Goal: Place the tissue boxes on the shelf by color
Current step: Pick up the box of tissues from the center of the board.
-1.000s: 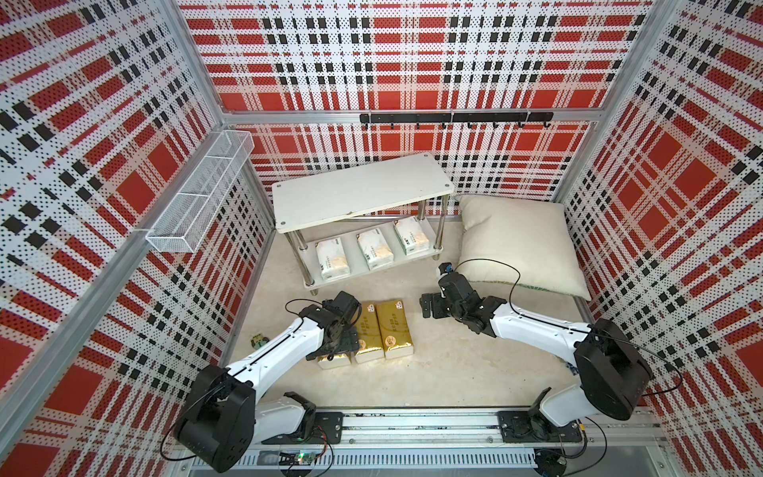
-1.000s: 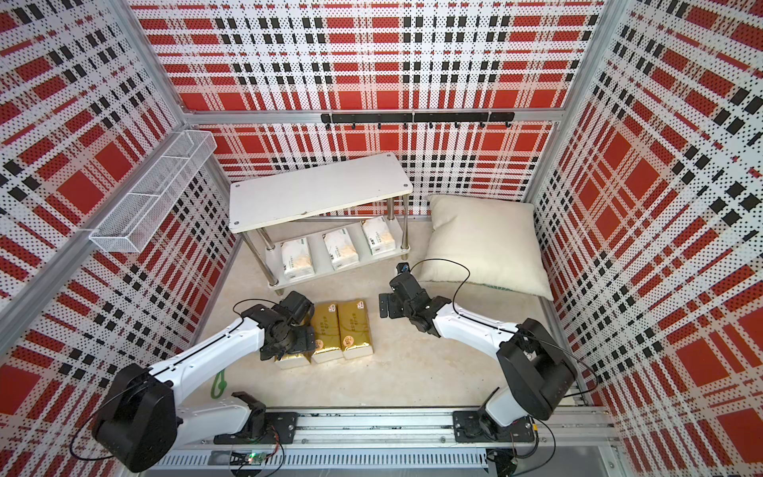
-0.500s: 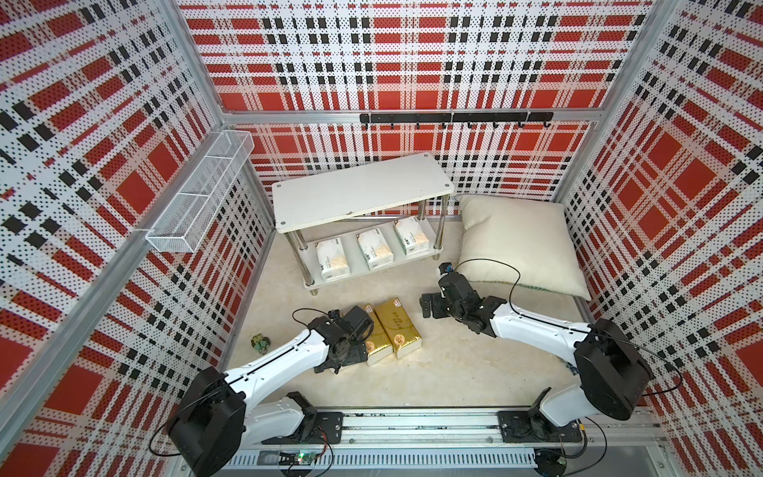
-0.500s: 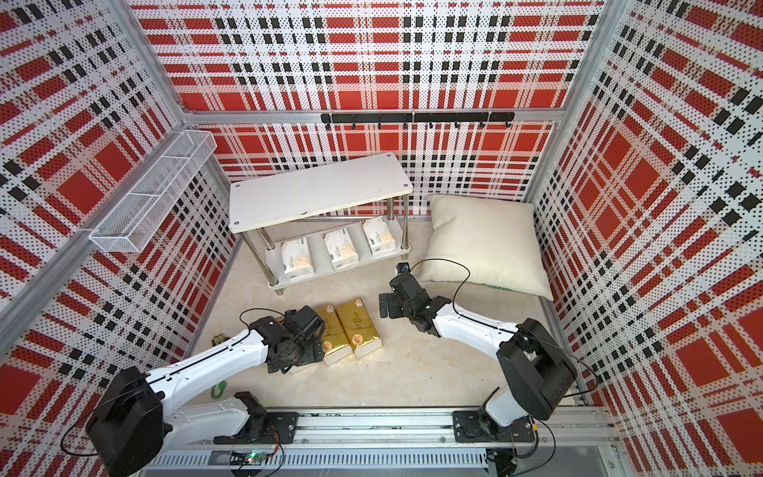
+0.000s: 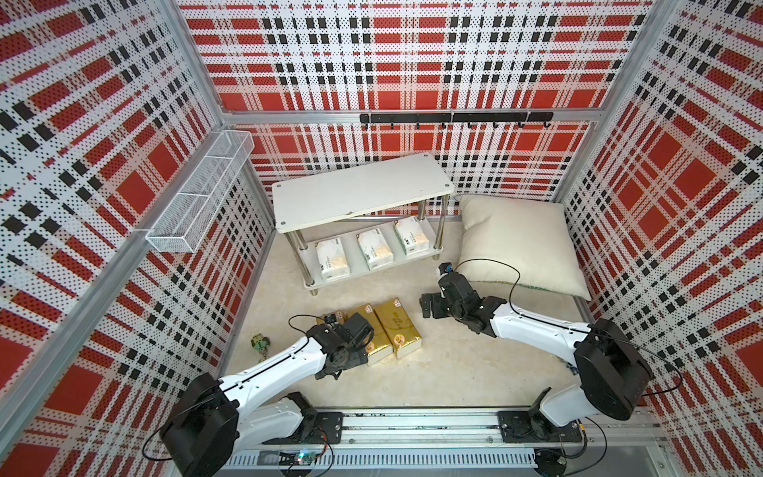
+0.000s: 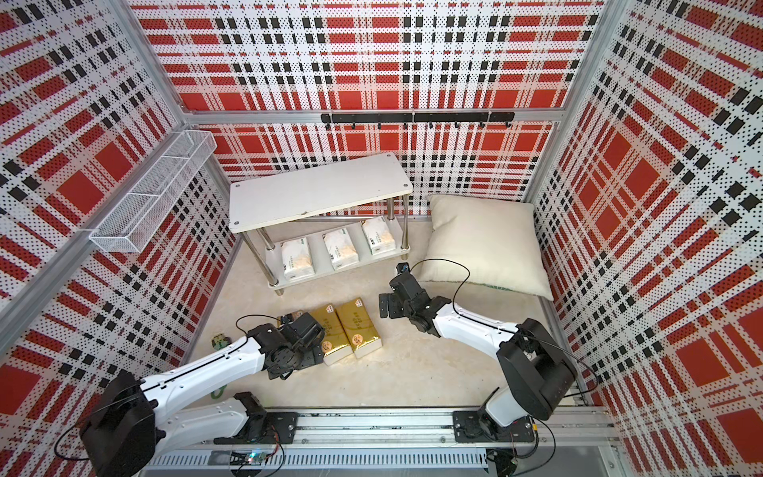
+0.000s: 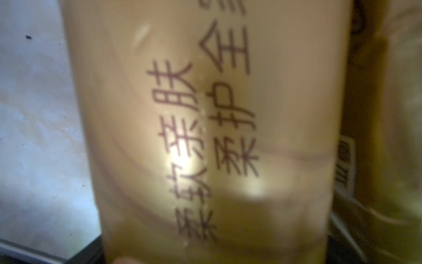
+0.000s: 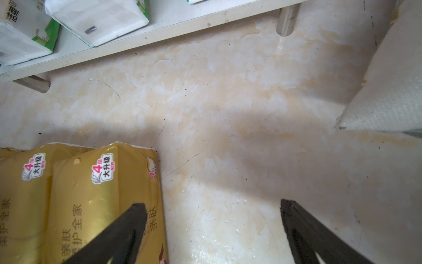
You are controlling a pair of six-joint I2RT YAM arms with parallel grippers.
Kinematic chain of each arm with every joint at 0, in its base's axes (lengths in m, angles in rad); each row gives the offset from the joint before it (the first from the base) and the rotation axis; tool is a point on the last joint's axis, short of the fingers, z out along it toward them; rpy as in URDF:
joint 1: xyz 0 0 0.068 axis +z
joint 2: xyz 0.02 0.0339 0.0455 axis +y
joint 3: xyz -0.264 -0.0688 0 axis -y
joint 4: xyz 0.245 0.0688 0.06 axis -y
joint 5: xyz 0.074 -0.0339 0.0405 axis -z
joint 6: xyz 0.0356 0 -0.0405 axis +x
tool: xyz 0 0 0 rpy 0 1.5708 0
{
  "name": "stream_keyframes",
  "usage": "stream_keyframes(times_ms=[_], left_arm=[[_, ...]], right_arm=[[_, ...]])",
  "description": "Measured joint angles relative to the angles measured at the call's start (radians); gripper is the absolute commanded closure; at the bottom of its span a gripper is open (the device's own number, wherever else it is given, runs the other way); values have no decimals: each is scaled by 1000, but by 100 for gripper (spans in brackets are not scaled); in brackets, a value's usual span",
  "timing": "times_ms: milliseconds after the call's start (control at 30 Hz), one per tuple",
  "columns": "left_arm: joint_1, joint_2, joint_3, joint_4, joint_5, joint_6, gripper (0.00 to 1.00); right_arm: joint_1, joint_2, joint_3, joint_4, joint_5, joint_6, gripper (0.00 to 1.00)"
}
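The left gripper point(image 5: 351, 336), jaws apparently spread, sits over the leftmost gold tissue pack point(image 7: 217, 137); the wide-open right gripper point(image 5: 429, 305) stands apart.

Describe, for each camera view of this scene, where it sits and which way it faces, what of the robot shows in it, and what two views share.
Top views: high above the front rail, looking down; both show the shelf, three gold packs, both arms, and the open right pincer.
Left wrist: on the left arm, pressed close over one gold pack; its two dark fingertips show at the bottom edge.
Right wrist: on the right arm, facing floor and lower board; its two dark fingers show.
Shared: the right wrist and top views both show the white packs and the pillow.
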Motion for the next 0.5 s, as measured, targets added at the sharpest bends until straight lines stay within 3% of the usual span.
stream_keyframes(times_ms=[500], left_arm=[[-50,0,-13,28,-35,-59,20]], right_arm=[[0,0,0,4,-8,0,0]])
